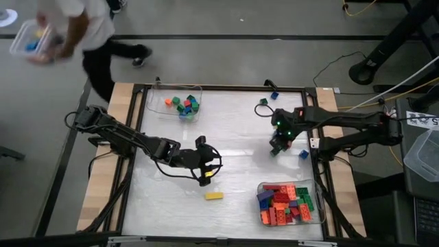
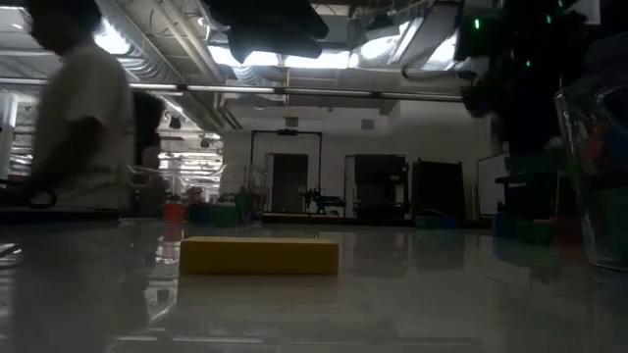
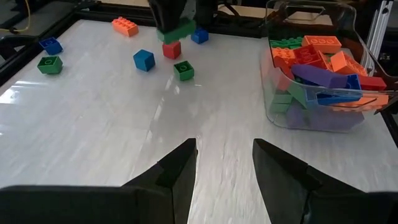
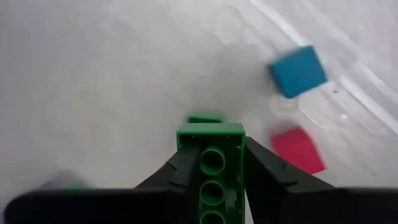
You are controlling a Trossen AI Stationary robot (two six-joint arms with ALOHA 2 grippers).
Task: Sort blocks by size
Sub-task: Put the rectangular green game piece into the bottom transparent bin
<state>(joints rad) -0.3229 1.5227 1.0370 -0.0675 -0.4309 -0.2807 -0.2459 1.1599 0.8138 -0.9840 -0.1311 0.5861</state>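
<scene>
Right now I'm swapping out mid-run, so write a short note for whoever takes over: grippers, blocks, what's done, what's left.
Right gripper: shut on a long green block, held above the table on the right side.
Left gripper: open, empty, mid-table near the yellow block.
Far tray: short cube blocks. Near-right tray: long blocks.
Done: most blocks are in the trays.
Left: drop the green block, likely in the near-right tray; then clear the loose ones: the yellow block, a blue cube, a red cube, and a few more at the table's right and far side.
</scene>
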